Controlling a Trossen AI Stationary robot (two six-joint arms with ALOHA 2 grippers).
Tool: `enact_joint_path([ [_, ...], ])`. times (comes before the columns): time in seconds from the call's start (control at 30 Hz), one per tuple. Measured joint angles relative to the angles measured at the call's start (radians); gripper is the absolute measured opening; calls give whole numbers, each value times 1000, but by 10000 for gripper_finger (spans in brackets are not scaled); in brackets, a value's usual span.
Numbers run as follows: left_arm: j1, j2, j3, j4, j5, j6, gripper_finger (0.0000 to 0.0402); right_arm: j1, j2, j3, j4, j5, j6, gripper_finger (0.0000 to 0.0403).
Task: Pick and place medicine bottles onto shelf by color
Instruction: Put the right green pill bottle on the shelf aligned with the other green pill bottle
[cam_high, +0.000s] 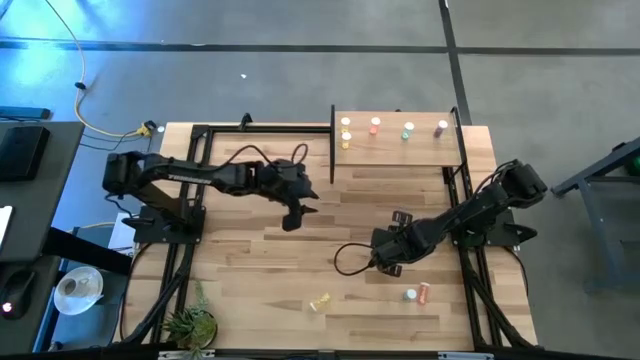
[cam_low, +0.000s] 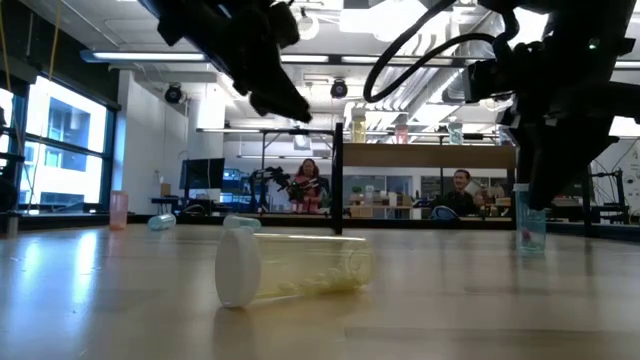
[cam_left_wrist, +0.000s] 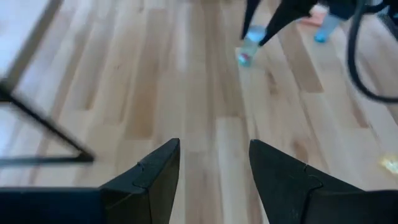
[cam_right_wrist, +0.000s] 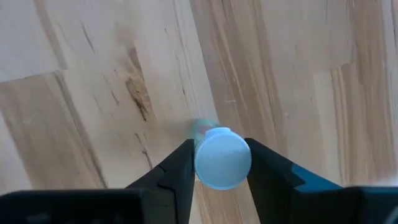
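A small medicine bottle (cam_right_wrist: 222, 158) with a pale round cap stands upright on the striped tabletop, right of centre, and my right gripper (cam_high: 385, 267) is shut on it from above. In the low view the same bottle (cam_low: 530, 226) shows below the dark fingers. My left gripper (cam_high: 293, 217) hangs open over the middle of the table with nothing between its fingers (cam_left_wrist: 155, 174). The shelf (cam_high: 400, 150) at the far right carries several upright bottles: two yellow (cam_high: 346, 132), one pink (cam_high: 375, 125), one green (cam_high: 408, 130), one purplish (cam_high: 441, 128). My right gripper pinches the bottle's cap (cam_right_wrist: 203, 167) between its two fingers, one on each side. The fingers come steeply from above, slanting down. The bottle stands upright with its base (cam_low: 530, 246) on the table.
A yellow bottle (cam_low: 290, 268) lies on its side near the table's front edge. A teal bottle (cam_high: 410, 295) and a pink one (cam_high: 424, 292) sit near the front right. A plant (cam_high: 190, 322) stands at the front left corner. Dark shelf posts (cam_high: 332, 145) rise left of the shelf.
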Motion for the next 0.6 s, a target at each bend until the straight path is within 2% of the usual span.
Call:
enact_joint_path([
  [0.17, 30, -106, -1, -45, -4, 21, 184, 0, -41, 0, 21, 1, 0, 118],
  [0.4, 51, -226, -6, -59, -28, 69, 184, -11, -164, 0, 72, 88, -20, 117],
  [0.6, 51, -285, -150, 26, -32, 58, 184, -77, -316, 0, 96, 191, -78, 117],
])
